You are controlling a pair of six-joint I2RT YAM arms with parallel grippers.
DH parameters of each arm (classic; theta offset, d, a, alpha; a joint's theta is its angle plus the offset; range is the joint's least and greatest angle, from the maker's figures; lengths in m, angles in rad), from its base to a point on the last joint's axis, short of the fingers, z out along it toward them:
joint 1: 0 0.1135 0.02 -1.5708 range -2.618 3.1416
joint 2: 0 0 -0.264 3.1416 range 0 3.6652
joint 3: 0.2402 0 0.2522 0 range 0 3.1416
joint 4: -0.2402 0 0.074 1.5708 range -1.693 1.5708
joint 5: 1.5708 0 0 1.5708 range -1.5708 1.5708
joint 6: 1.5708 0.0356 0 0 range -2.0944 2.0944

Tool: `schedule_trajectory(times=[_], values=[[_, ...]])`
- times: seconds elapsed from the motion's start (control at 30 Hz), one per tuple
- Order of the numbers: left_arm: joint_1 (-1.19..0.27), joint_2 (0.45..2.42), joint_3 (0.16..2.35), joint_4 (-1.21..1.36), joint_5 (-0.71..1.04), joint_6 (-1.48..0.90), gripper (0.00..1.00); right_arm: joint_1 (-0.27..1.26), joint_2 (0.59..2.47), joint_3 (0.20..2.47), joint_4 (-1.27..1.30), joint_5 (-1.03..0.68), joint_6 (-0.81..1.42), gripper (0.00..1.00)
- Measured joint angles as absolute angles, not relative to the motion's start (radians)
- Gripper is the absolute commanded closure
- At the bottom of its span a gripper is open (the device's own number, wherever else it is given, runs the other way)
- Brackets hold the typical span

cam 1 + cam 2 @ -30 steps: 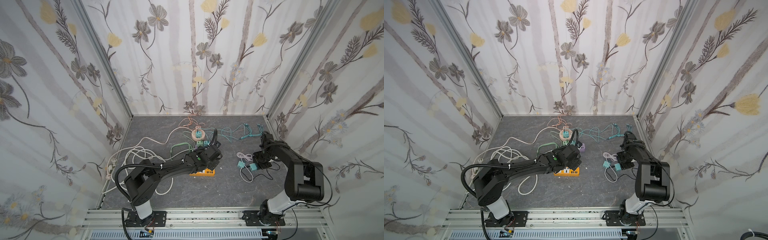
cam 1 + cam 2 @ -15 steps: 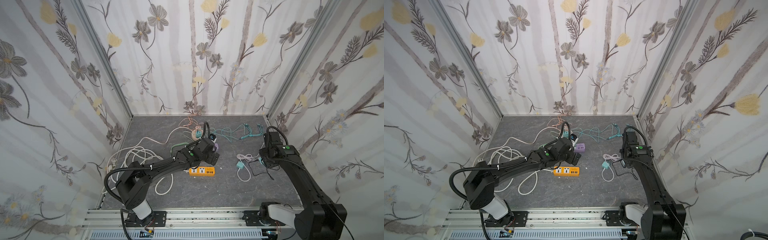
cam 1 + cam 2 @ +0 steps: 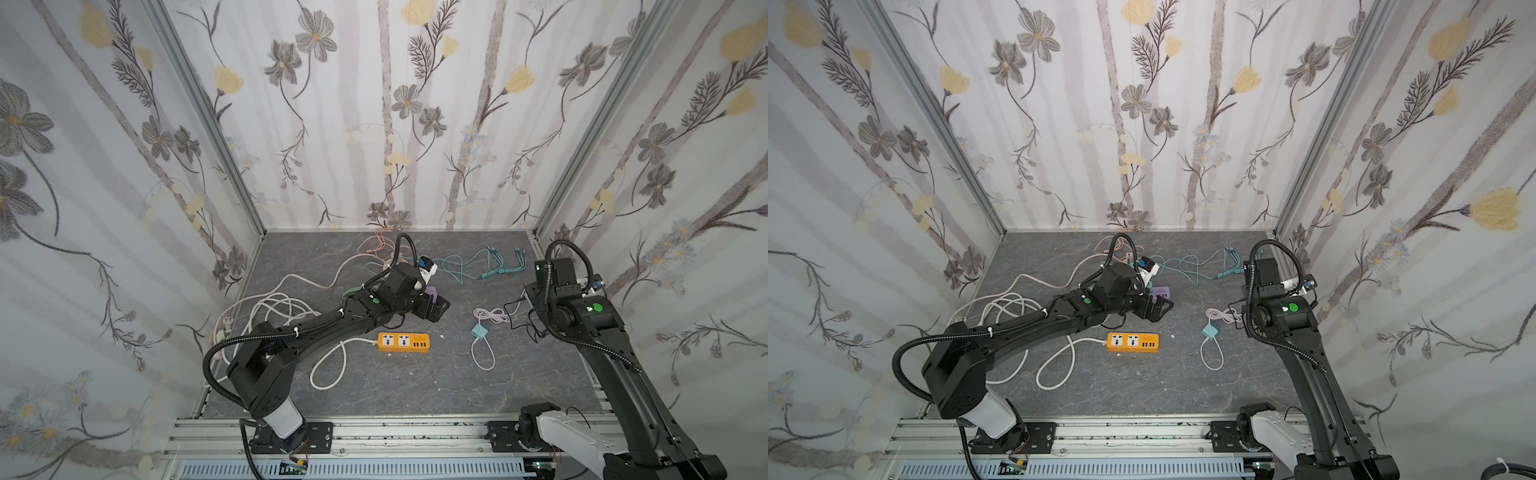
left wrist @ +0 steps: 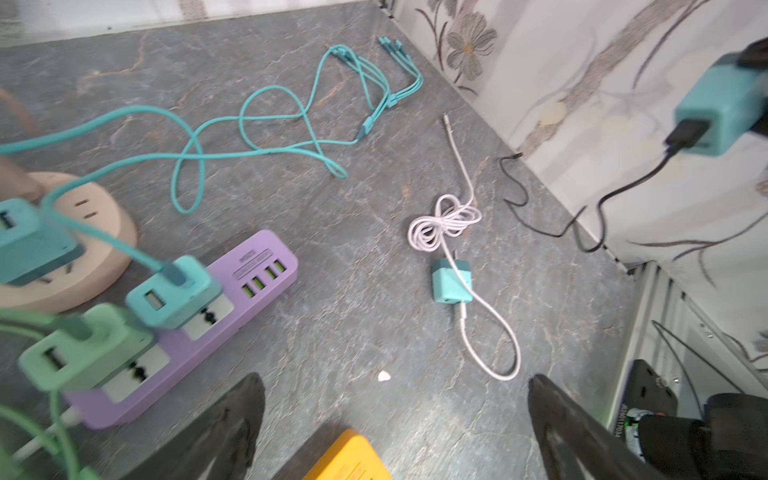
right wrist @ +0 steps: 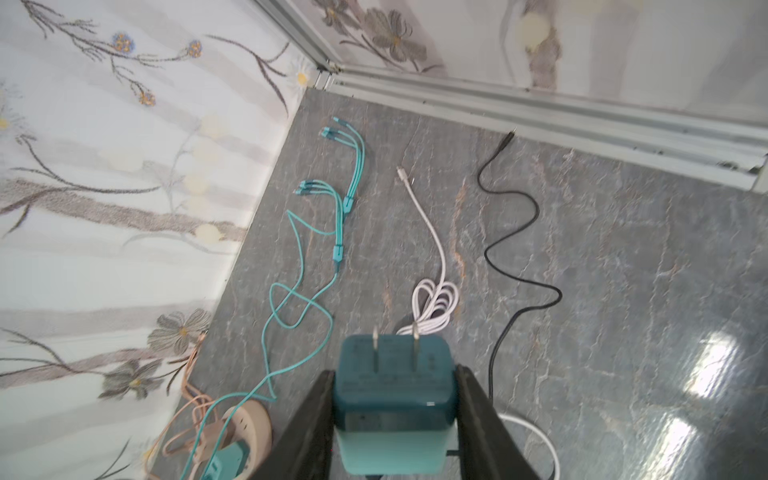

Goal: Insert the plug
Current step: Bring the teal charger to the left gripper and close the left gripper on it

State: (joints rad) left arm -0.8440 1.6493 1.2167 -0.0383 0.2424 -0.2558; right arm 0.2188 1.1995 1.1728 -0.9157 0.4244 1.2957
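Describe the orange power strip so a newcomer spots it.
On the grey marbled tabletop, look near the middle, beside the open left gripper. The flat orange rectangular power strip trails a white cord; unlike the purple rectangular strip and round beige socket behind it, its outlets are empty.

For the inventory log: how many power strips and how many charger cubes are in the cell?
Power strips: 3 (orange strip, purple strip, round beige strip)
Charger cubes: 5 (held cube in right pincer, floor cube, teal cube and green cube on purple, round-strip cube)
Total: 8
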Motion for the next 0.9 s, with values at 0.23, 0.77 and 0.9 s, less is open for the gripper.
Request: schedule_trajectory(times=[0.23, 0.77, 0.9], values=[[-0.844, 1.737, 1.282, 0.101, 0.393, -0.358, 0.09, 0.342, 1.223, 1.11, -0.788, 0.297, 1.517, 0.7], [-0.845, 1.867, 1.372, 0.342, 0.508, -0.498, 0.29, 0.511, 1.239, 1.067, -0.601, 0.268, 1.864, 0.69], [-0.846, 1.88, 1.371, 0.41, 0.549, -0.509, 0.42, 0.522, 1.238, 1.063, -0.568, 0.265, 1.896, 0.69]])
